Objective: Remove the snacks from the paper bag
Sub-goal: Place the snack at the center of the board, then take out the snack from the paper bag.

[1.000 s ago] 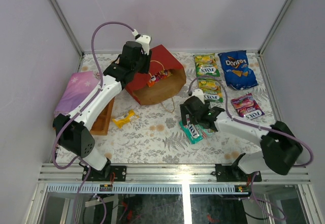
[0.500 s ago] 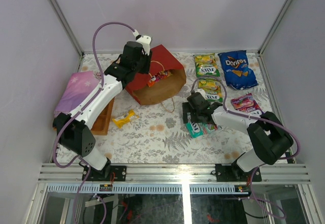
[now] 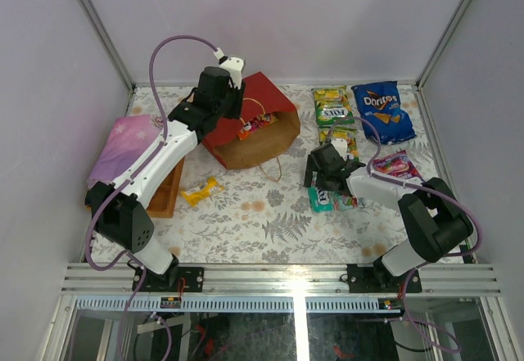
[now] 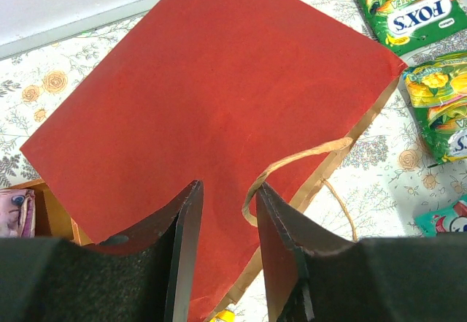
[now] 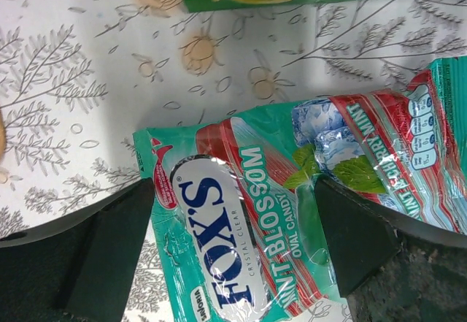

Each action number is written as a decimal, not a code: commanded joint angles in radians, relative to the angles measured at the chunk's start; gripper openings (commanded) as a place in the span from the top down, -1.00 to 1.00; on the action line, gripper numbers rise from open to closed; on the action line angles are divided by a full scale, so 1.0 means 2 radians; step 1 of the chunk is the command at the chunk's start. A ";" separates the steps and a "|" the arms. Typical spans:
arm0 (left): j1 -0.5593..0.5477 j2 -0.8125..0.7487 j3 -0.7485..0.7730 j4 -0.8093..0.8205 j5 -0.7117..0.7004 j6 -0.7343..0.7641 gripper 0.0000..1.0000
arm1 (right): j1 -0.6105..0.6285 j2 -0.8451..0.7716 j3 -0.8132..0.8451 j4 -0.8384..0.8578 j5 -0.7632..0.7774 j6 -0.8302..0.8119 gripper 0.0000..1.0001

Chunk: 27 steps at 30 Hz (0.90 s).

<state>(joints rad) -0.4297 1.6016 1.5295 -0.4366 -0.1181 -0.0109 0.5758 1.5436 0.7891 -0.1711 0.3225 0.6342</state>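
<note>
The paper bag (image 3: 264, 92) lies on its side at the back, red outside, kraft mouth facing front-right, with orange and pink snacks (image 3: 255, 124) inside. My left gripper (image 3: 229, 106) sits on its upper red panel (image 4: 219, 96). In the left wrist view its jaws (image 4: 228, 198) stand narrowly apart on the paper, with a handle (image 4: 292, 163) by the right finger. My right gripper (image 3: 319, 182) is open, its fingers wide apart (image 5: 233, 242) either side of a teal Fox's packet (image 5: 241, 212), which lies flat on the table (image 3: 332, 201).
Two green-yellow packets (image 3: 333, 105) (image 3: 340, 144), a blue Doritos bag (image 3: 385, 111) and a pink packet (image 3: 397, 169) lie at the right. A small yellow packet (image 3: 201, 191) lies front of the bag. A pink-purple cloth (image 3: 123, 144) and a wooden tray (image 3: 166, 193) are at the left.
My right gripper has moved right and back, and the teal packet has shifted right with it. The left arm and the bag have not moved.
</note>
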 commanded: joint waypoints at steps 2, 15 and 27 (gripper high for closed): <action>0.004 -0.006 -0.003 0.018 -0.008 0.000 0.30 | -0.015 -0.007 -0.004 -0.041 -0.006 -0.009 -1.00; 0.003 -0.002 0.015 0.007 0.002 -0.002 0.29 | 0.075 -0.017 0.035 0.317 -0.030 0.107 -0.95; 0.002 -0.002 0.003 0.013 -0.003 -0.001 0.28 | 0.074 0.200 0.111 0.537 -0.024 0.224 -0.48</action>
<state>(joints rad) -0.4297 1.6016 1.5299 -0.4370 -0.1131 -0.0113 0.7273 1.8603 0.9188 0.6907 0.2417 0.9699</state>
